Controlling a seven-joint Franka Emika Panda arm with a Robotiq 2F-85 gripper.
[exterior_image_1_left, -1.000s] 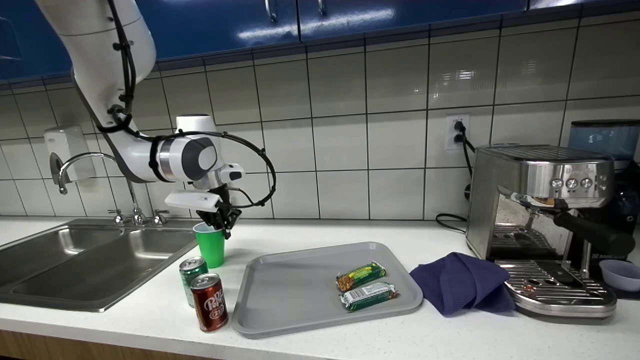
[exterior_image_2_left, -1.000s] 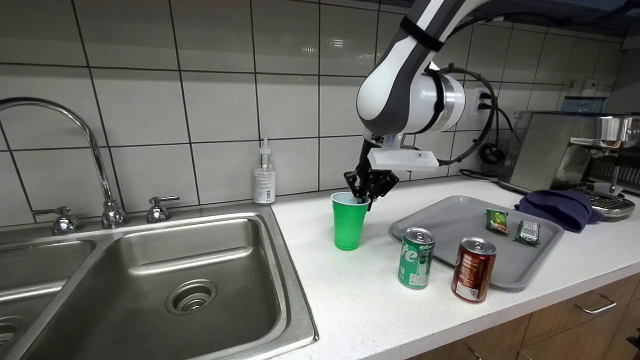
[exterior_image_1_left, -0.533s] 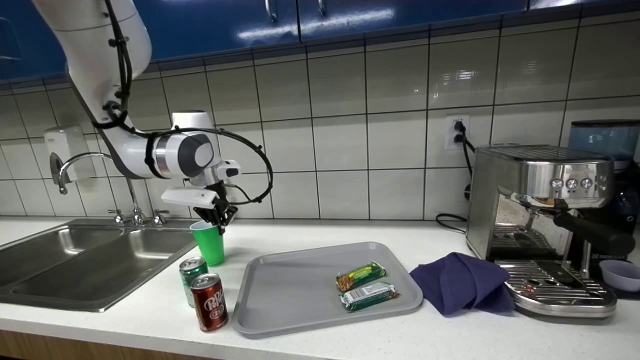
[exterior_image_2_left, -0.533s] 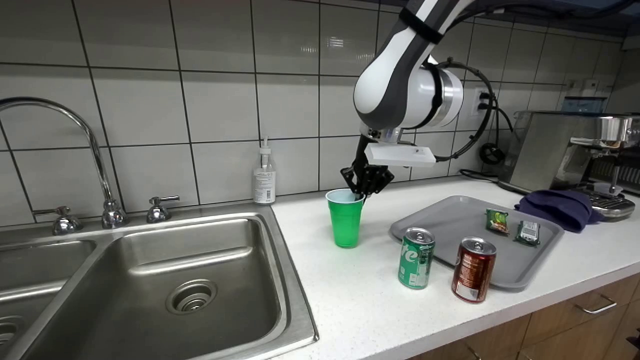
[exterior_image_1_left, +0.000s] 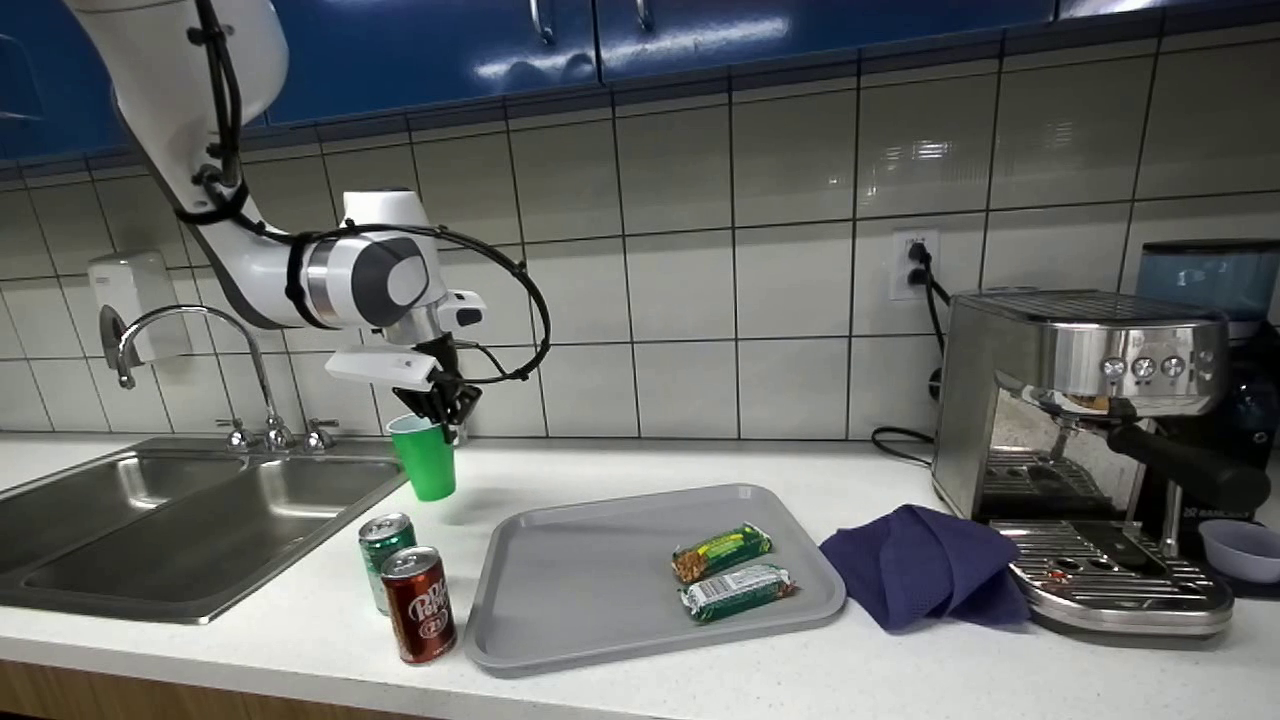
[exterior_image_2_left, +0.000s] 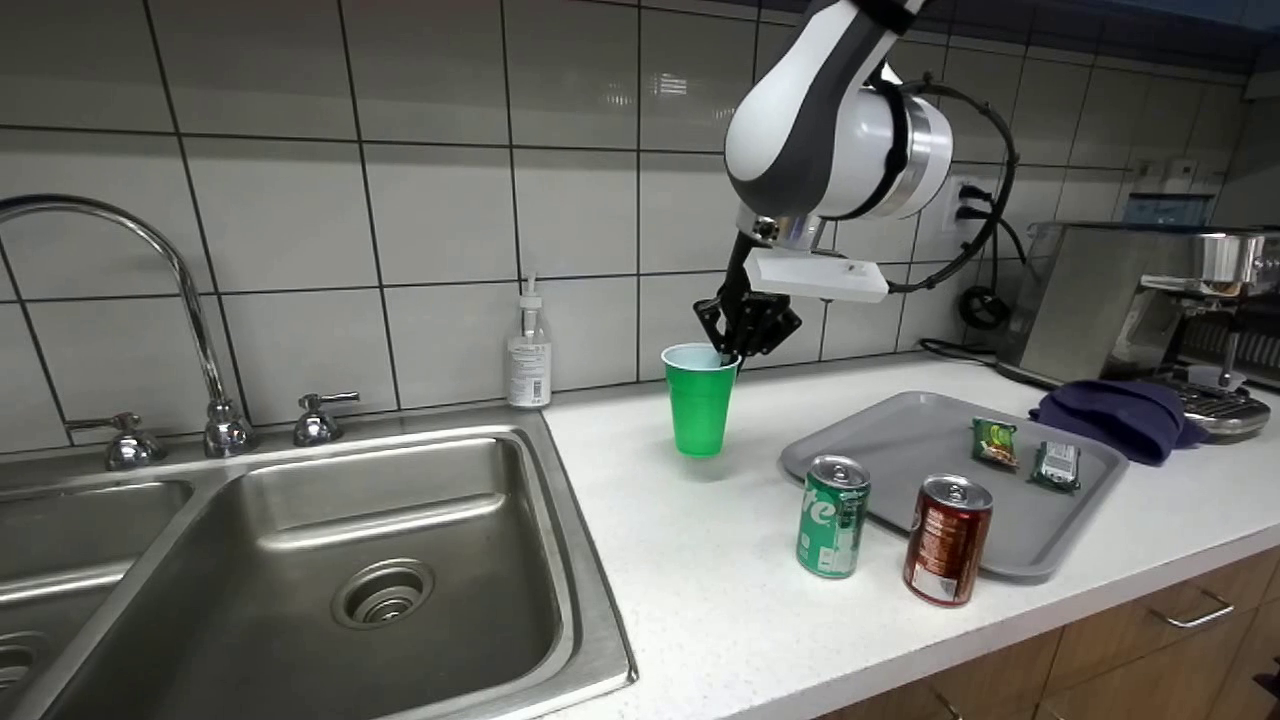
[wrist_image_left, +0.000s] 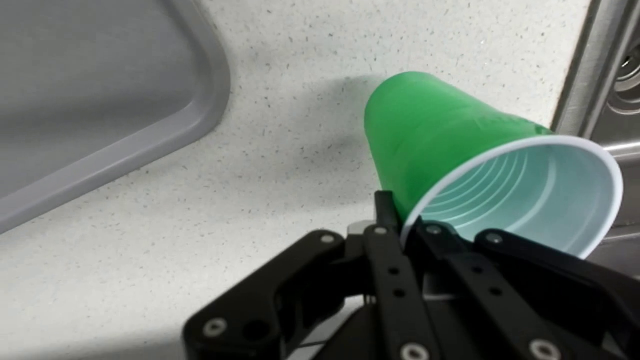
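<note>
Well to the left in an exterior view sits the sink (exterior_image_1_left: 220, 550). Next come a green can (exterior_image_1_left: 383, 548) and, near it, a dark red can (exterior_image_1_left: 421, 610), both toward the front of the counter (exterior_image_1_left: 580, 465). Behind them, nearer the tiled wall (exterior_image_1_left: 680, 290), is the green cup (exterior_image_1_left: 424, 465), between the sink and the gray tray (exterior_image_1_left: 570, 600); it seems to hang just clear of the counter. The gripper (wrist_image_left: 404, 227), at the end of the only arm (exterior_image_1_left: 262, 283), is clamped on the cup's rim: the wrist view shows one finger inside and one outside, pinching its side. From the gripper the cup lies on the sink side, away from the tray, mouth up, its long axis close to upright with a slight lean of the mouth toward the sink. Farther right, the tray carries two snack bars (exterior_image_1_left: 722, 553); then come a purple cloth (exterior_image_1_left: 925, 570), just beside the tray, and the steel coffee machine (exterior_image_1_left: 1060, 350).
</note>
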